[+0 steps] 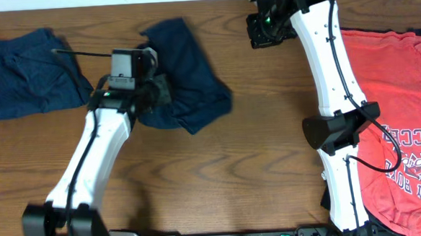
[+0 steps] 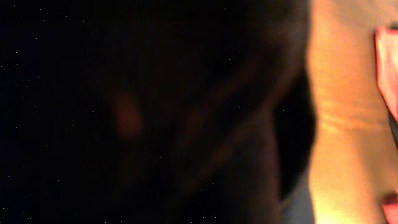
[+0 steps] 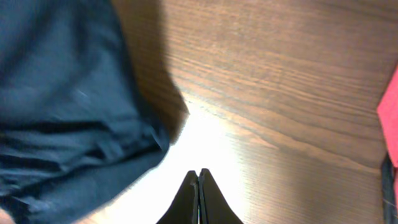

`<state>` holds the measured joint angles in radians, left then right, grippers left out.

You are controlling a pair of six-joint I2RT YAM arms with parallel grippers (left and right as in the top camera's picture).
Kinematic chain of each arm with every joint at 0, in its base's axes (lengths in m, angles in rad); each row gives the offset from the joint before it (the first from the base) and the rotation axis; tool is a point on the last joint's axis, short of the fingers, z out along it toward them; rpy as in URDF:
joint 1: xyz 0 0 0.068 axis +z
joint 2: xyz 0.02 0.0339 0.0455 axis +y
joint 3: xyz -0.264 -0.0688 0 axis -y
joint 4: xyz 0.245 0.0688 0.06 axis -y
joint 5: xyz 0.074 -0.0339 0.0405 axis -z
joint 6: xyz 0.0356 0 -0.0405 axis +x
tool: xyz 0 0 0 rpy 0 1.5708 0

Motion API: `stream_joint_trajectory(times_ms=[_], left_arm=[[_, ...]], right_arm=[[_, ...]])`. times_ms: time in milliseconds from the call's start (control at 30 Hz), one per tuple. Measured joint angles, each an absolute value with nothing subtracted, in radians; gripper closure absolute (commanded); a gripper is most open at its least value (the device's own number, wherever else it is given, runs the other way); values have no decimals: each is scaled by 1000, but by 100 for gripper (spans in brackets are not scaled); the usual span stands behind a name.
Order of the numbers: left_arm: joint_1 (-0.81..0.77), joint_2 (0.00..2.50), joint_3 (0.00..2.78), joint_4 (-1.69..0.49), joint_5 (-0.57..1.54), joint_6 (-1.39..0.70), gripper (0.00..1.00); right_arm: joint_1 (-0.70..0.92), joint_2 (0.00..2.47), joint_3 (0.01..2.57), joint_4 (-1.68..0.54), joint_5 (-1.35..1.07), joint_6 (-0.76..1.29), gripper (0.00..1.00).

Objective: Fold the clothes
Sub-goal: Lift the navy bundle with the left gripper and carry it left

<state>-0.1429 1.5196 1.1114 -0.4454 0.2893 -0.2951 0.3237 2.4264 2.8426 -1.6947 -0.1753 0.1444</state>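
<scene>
Gripping a crumpled navy shirt [image 1: 187,65] in our clamped left end effector [image 1: 151,92], right end effector [image 3: 198,180] closed on nothing, we see a folded navy shirt at the left.

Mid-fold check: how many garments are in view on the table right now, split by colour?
Navy: 2, the navy shirt at the left and the navy shirt in the middle
Coral-red: 1, the red printed shirt at the right
Total: 3
A dark edge shows along the red one's far side; whether it is another shirt, I cannot tell.
</scene>
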Motion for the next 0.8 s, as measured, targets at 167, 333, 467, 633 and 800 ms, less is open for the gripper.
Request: stream_joint_trajectory(times_ms=[167, 333, 467, 633, 800], left_arm=[[-88, 1447, 1111, -445, 186, -295, 94], [1, 1438, 1111, -443, 124, -295, 94], [86, 1438, 1111, -412, 93, -287, 94], [198, 1438, 1111, -377, 78, -283, 94], [314, 1438, 1111, -286, 72, -280, 94]], right_arm=[[369, 2426, 2803, -1695, -195, 145, 98], [442, 2426, 2752, -1695, -207, 144, 99], [501, 2426, 2695, -1695, -210, 144, 99], [562, 2426, 2624, -1695, -213, 144, 98], [577, 2427, 2587, -1697, -216, 145, 98]])
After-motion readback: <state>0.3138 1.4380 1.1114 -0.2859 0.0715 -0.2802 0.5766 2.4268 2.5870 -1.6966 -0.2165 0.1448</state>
